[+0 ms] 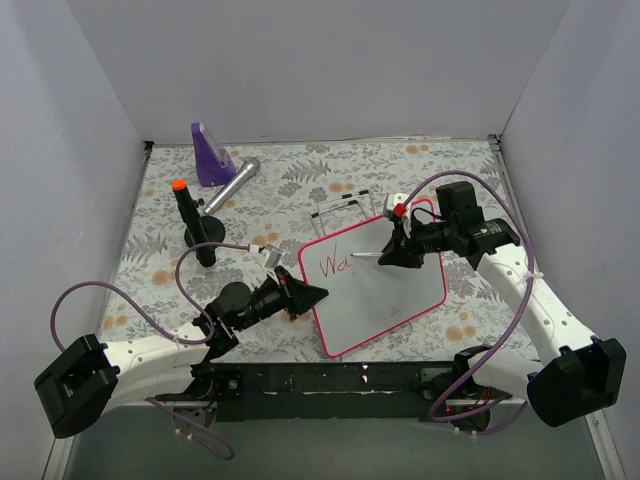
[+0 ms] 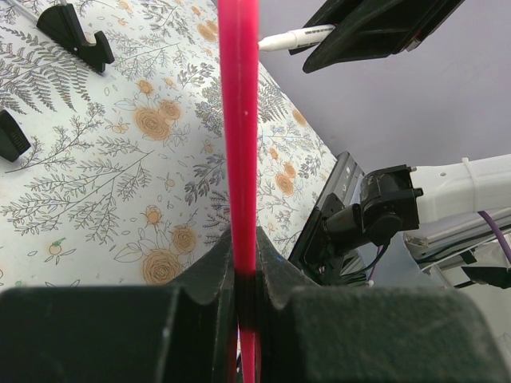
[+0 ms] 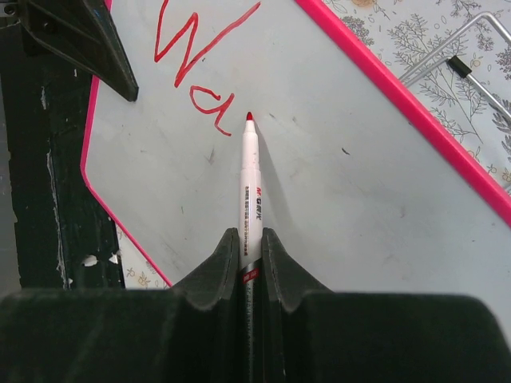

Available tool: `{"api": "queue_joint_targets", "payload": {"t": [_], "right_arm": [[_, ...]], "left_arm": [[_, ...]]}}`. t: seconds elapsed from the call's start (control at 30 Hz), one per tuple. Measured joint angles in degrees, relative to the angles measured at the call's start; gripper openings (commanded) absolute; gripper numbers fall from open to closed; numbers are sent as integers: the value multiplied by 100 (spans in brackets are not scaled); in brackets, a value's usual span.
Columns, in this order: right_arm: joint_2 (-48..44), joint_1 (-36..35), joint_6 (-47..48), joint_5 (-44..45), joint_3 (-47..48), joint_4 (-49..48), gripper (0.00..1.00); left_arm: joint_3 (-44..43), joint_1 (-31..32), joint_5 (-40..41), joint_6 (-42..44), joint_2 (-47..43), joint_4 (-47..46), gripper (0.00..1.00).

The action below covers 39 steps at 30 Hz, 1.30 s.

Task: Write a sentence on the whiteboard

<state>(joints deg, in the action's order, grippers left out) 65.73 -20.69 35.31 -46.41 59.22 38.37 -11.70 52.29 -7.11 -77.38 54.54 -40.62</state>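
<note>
Over whiteboard [image 3: 343, 191], marker [image 3: 250, 171] rear hidden in right pincer [image 3: 250, 234]

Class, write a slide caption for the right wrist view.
Right gripper clamps a marker, tip beside the red "Wa" on the whiteboard.

Floral table [image 1: 150, 262]: whiteboard [image 1: 385, 292], purple wedge [image 1: 209, 155], silver cylinder [image 1: 233, 184], black stand [image 1: 203, 238].
</note>
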Motion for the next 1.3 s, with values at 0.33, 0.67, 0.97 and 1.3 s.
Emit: {"api": "queue_joint_targets", "payload": {"t": [0.33,0.67,0.97,1.3], "right_arm": [[-4,0,46,-20,-157,11,1],[-122,0,138,-20,-400,94,1],[74,0,120,-83,-229,116,1],[162,264,-20,-164,-37,39,1]], "left_arm": [[11,0,4,-17,-2,20,0],[15,0,20,-42,-17,28,0],[52,0,35,-52,-22,9,0],[63,0,48,-66,-22,-22,0]]}}
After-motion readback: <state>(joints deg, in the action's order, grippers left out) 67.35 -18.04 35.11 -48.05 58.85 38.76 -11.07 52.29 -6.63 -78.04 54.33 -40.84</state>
